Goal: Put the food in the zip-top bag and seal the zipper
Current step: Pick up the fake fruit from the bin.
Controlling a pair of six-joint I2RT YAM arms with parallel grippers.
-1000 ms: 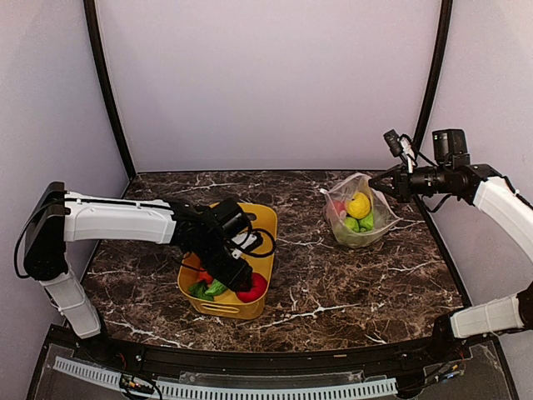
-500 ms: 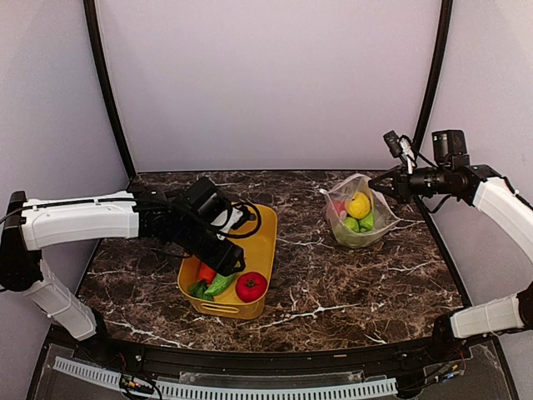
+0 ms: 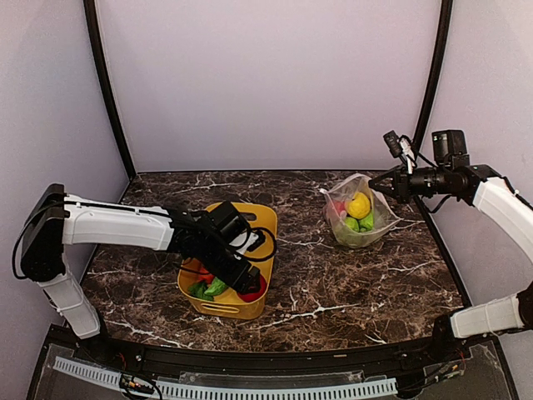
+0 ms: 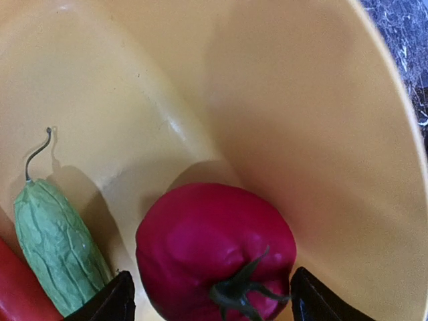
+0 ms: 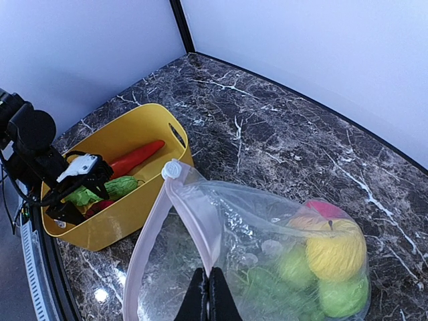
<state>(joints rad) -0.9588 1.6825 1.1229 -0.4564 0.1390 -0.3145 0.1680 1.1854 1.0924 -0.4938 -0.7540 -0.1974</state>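
My left gripper point(image 3: 241, 279) is down inside the yellow tub point(image 3: 265, 218). It is open, with its fingertips point(image 4: 114, 302) on either side of a red round fruit point(image 4: 217, 251) with a green stalk. A green cucumber point(image 4: 57, 244) and an orange-red carrot point(image 5: 137, 157) lie beside the fruit. My right gripper point(image 5: 208, 294) is shut on the pinkish zipper strip point(image 5: 194, 214) of the clear zip-top bag point(image 3: 358, 223). It holds the mouth of the bag up and open. In the bag lie a yellow lemon point(image 5: 334, 251), green pieces point(image 5: 341, 295) and a red piece point(image 5: 326, 209).
The tub stands left of centre on the dark marble table point(image 3: 333, 292). The bag stands at the back right. A white slider point(image 5: 172, 169) sits at the end of the zipper. Black frame posts point(image 3: 107, 92) stand at the back corners.
Half a second ago my left gripper was lifted and drawn back a little to the left, still over the tub. It has now come back down around the red fruit. My right arm and the bag have not moved.
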